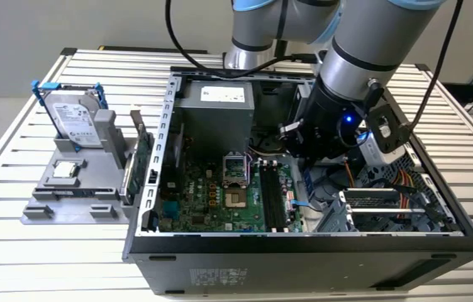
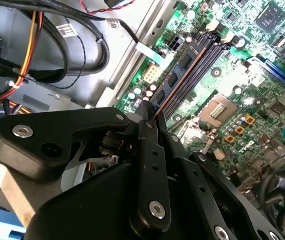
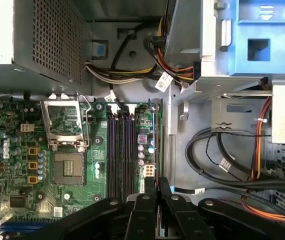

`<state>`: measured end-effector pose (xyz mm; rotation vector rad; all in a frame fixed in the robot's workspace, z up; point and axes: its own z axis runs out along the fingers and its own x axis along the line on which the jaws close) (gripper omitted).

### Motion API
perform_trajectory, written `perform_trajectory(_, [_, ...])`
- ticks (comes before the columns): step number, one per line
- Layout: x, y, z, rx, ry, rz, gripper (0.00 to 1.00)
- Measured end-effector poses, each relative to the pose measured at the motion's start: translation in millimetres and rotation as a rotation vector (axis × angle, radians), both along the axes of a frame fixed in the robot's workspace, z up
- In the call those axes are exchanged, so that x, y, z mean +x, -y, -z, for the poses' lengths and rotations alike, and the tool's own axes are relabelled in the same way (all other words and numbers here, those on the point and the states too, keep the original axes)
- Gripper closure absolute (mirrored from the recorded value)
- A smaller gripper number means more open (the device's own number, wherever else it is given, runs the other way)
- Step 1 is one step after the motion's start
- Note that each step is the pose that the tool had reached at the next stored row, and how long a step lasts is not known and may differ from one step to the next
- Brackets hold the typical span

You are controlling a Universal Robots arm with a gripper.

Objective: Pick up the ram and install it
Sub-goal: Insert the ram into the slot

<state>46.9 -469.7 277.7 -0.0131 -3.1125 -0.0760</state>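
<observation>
Thin blue ram (image 3: pixel 156 145), gripped edge-on between the two black fingers (image 3: pixel 147 187) of the pincer (image 3: pixel 156 184), closed tight on it. Held over the green board (image 3: pixel 67 175) inside the open computer case (image 1: pixel 304 251), just beside two long dark slots (image 3: pixel 120 150). One white label (image 1: pixel 222 94) on the gray power box, print too small to read. On the exterior view's left, outside the case, one hard drive (image 1: pixel 73 123) standing in a gray holder (image 1: pixel 77 204), and one small silver chip (image 1: pixel 67 168).

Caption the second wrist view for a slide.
Gripper shut on the ram, holding it edge-on over the motherboard's memory slots.
</observation>
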Motion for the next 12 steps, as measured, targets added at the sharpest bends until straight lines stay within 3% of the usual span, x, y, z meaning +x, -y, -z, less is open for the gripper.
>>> perform_trajectory(12, [-3.8,0.3,19.5,0.0000,0.0000,0.000,1.00])
